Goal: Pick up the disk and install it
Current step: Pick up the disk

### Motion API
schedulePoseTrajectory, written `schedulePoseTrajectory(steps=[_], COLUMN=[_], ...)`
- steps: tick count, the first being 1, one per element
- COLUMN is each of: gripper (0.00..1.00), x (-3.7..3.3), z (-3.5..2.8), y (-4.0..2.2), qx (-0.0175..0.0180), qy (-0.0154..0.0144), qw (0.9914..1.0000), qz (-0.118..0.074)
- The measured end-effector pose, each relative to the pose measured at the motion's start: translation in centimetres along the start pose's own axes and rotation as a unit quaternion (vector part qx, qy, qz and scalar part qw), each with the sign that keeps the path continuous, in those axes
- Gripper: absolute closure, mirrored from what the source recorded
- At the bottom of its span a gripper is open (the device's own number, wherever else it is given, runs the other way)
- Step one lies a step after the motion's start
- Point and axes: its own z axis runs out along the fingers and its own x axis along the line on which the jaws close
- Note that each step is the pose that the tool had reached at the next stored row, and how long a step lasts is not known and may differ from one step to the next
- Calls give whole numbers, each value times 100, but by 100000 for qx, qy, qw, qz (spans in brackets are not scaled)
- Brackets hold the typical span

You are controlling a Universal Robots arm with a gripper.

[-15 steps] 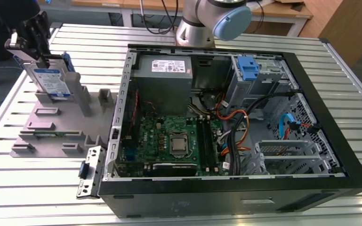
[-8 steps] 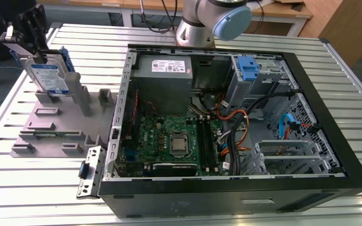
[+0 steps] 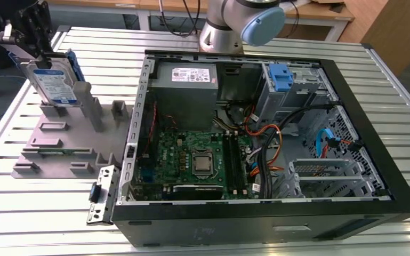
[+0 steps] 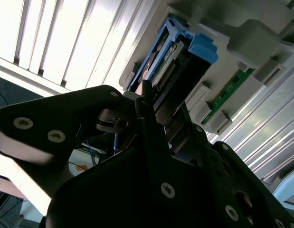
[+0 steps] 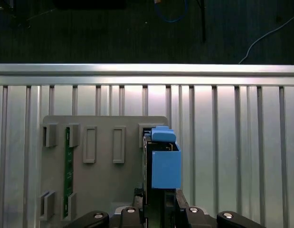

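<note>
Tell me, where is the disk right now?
The disk stands on edge over the grey holder at the exterior view's left, beside the open computer case, with the claw at its top.

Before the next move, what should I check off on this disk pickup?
1. Claw closed on the disk: ok, it flanks both faces in both wrist views.
2. Disk upright: ok.
3. Disk clear of the grey stand: cannot tell.
4. Computer case open: ok.
5. Cables clear of the drive bay: cannot tell.
</note>
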Motion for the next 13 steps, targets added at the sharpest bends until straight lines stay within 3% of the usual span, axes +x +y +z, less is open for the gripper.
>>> schedulePoseTrajectory(steps=[5,13], gripper=[65,65], x=[-1,-4], z=[-25,-139], y=[1,4], qx=[-15,-8], qy=[7,4], qw=[100000,100000], qz=[1,2])
